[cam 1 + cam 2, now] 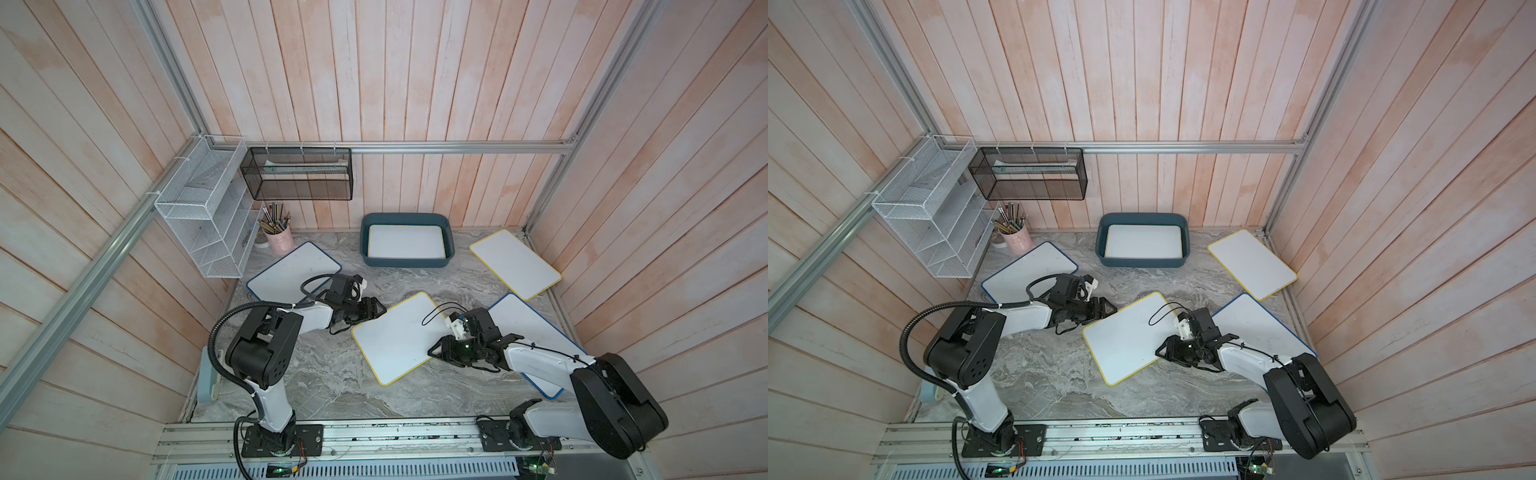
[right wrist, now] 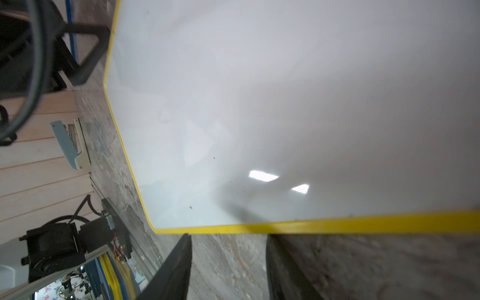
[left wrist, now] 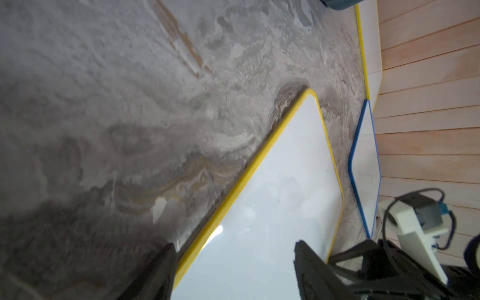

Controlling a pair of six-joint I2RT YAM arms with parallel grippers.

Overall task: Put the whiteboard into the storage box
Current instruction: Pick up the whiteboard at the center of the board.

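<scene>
My left gripper is spread wide, jaws straddling one edge of the yellow-edged whiteboard and clamping nothing. My right gripper is parted and empty, just short of the opposite edge. The board lies flat mid-table. The teal storage box by the back wall holds another whiteboard. The print on the pink pencil cup is too small to read.

Whiteboards: five. Yellow-edged whiteboards on the tabletop: two, one mid-tabletop, one at the far right corner. Blue-edged whiteboards: two, one by the left edge, one by the right edge. Fifth whiteboard in the storage box. Storage box: one. Pen cup: one. Black mesh rack: one. White wire basket: one. Grippers: two, left gripper and right gripper.
</scene>
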